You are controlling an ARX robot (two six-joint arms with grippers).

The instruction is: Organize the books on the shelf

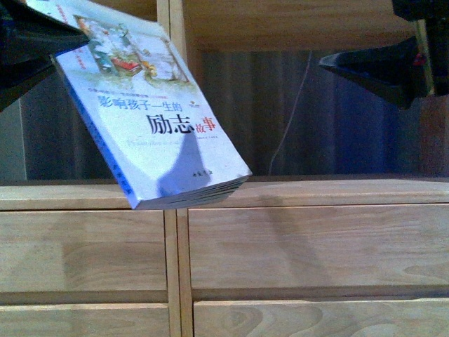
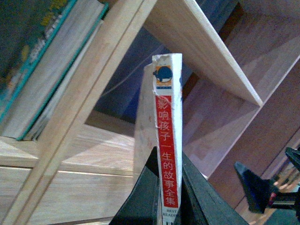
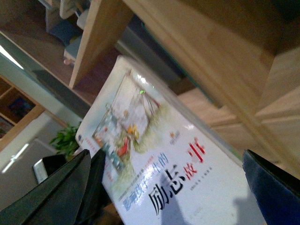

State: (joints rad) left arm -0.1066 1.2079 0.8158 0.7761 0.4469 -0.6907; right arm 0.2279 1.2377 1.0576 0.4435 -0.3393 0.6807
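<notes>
My left gripper (image 2: pixel 168 161) is shut on the white-spined paperback (image 2: pixel 168 122), clamping the lower end of its red-banded spine between two black fingers. In the front view the paperback (image 1: pixel 154 119) hangs tilted in front of the shelf (image 1: pixel 316 239), cover facing out, with the left gripper (image 1: pixel 28 42) at its upper corner. A teal-covered book (image 2: pixel 42 70) with cream pages leans in the compartment beyond the shelf's upright. My right gripper (image 1: pixel 372 70) stands open at the upper right. In its wrist view the gripper (image 3: pixel 166 154) frames the paperback's cover (image 3: pixel 154 140) without touching it.
Plain drawer fronts (image 1: pixel 84 253) run below the ledge under the paperback. A thin pale cord (image 1: pixel 291 119) hangs behind the open-backed compartment. A slanting shelf board (image 2: pixel 206 42) lies just past the spine. A green plant (image 3: pixel 65 140) shows far off.
</notes>
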